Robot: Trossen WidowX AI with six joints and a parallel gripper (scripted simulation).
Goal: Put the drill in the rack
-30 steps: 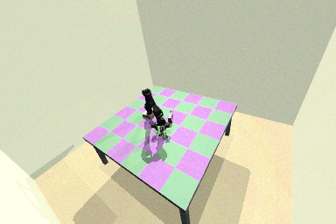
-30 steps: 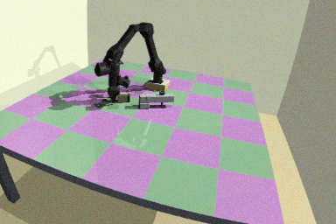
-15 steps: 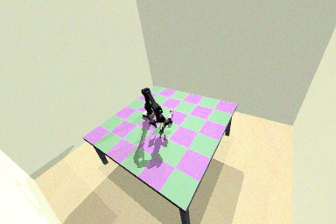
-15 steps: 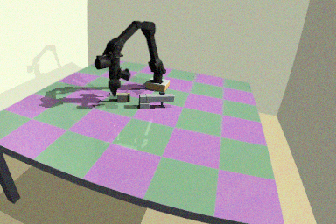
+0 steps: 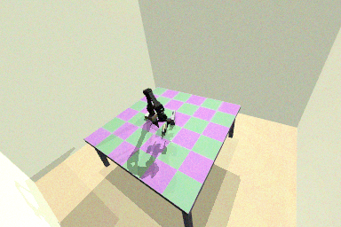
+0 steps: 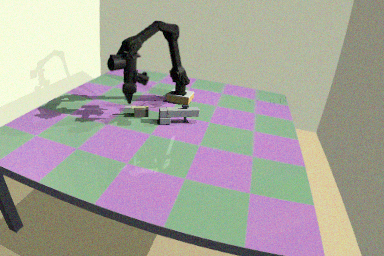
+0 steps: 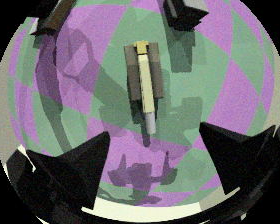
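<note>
Item: one gripper (image 5: 164,124) (image 6: 129,99) (image 7: 155,132), open and empty, which you are holding above the table (image 5: 179,162) (image 6: 215,168) (image 7: 223,100). Item: one drill (image 5: 163,129) (image 6: 133,108) (image 7: 146,82) (cream, grey-tipped), lying below your fingers between two brown blocks (image 7: 132,75) (image 7: 157,75).

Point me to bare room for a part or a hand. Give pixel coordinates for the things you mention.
Room: the broad stretch between the grey bar (image 5: 173,115) (image 6: 182,112) (image 7: 186,12) and the table's near edge (image 6: 150,227), exterior view. Crowded: around the brown block (image 5: 164,129) (image 6: 141,112) (image 7: 133,75), under the open gripper (image 5: 168,123) (image 6: 129,100) (image 7: 155,132), and by the arm's base (image 6: 187,99).
</note>
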